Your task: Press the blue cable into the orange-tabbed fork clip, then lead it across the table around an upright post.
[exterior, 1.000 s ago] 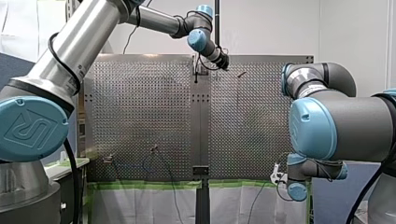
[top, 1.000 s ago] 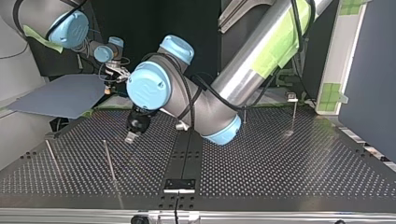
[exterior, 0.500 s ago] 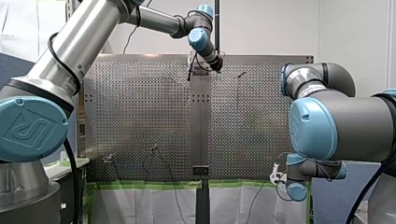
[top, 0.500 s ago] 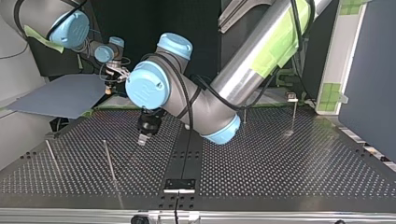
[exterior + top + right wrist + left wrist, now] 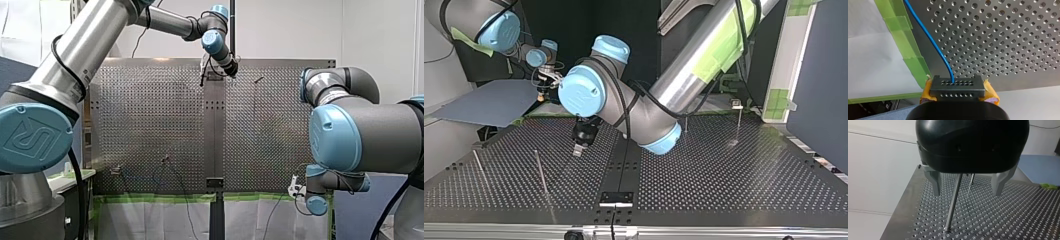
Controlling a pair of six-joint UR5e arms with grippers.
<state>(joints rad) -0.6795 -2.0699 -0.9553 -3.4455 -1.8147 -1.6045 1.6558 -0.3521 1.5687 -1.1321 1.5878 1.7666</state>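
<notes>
My left gripper is open, its metal fingers hanging over the perforated table with nothing held. A thin upright post stands just ahead, in line with the gap between the fingers. In the top view this gripper hovers above the plate beside a post; in the front view it is at the far edge. My right gripper has yellow pads shut around a black perforated block, from which the blue cable runs over the plate's edge. It sits at the near right corner.
More posts stand at the top view's left and right. Two small clips sit near the front view's lower left, with thin cables by them. Green tape lines the table's edge. A blue-grey board lies beyond the plate.
My left gripper swung toward the front view's left and turned to face the post, mostly in the first half second. My right gripper edged very slightly toward the front view's left.
</notes>
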